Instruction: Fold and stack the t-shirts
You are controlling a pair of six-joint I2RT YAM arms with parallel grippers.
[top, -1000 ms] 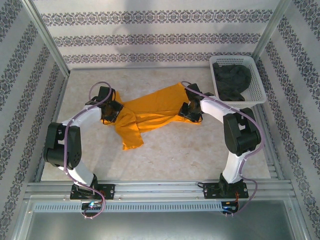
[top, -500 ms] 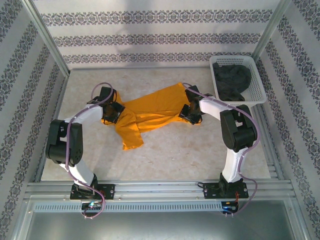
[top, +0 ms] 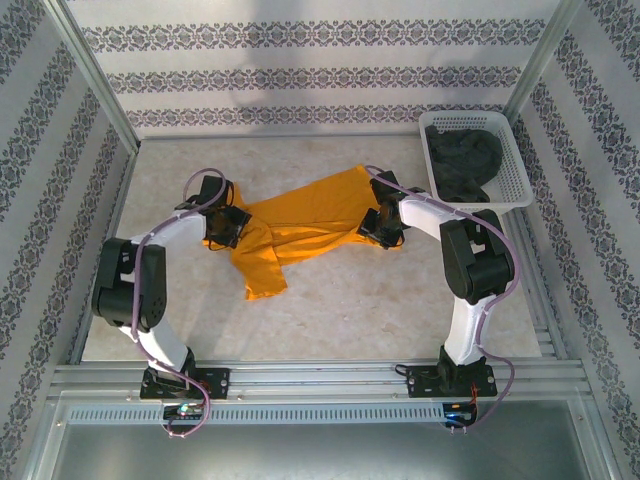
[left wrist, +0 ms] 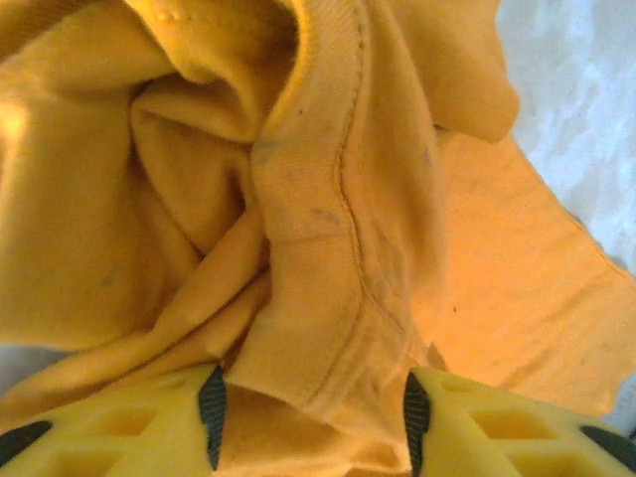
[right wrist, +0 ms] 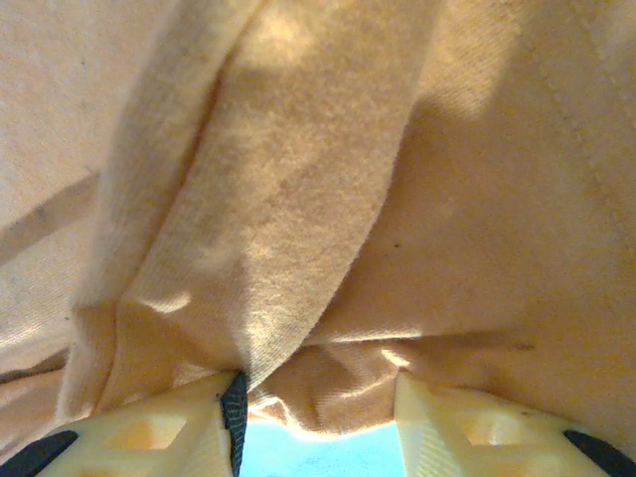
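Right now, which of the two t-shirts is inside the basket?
The dark grey t-shirt, crumpled in the white basket; the orange t-shirt lies on the table instead.

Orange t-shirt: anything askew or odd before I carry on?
Yes. The orange t-shirt lies diagonal and rumpled, not flat, bunched under the open left gripper and right gripper. The grey t-shirt sits crumpled in the basket.

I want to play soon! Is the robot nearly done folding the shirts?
Not nearly. Nothing is folded or stacked yet. The mustard-orange cloth t-shirt lies rumpled on the table, with the left hand and the right hand still open over opposite ends. The dark charcoal grey t-shirt sits crumpled in the white plastic lattice basket, waiting its turn.
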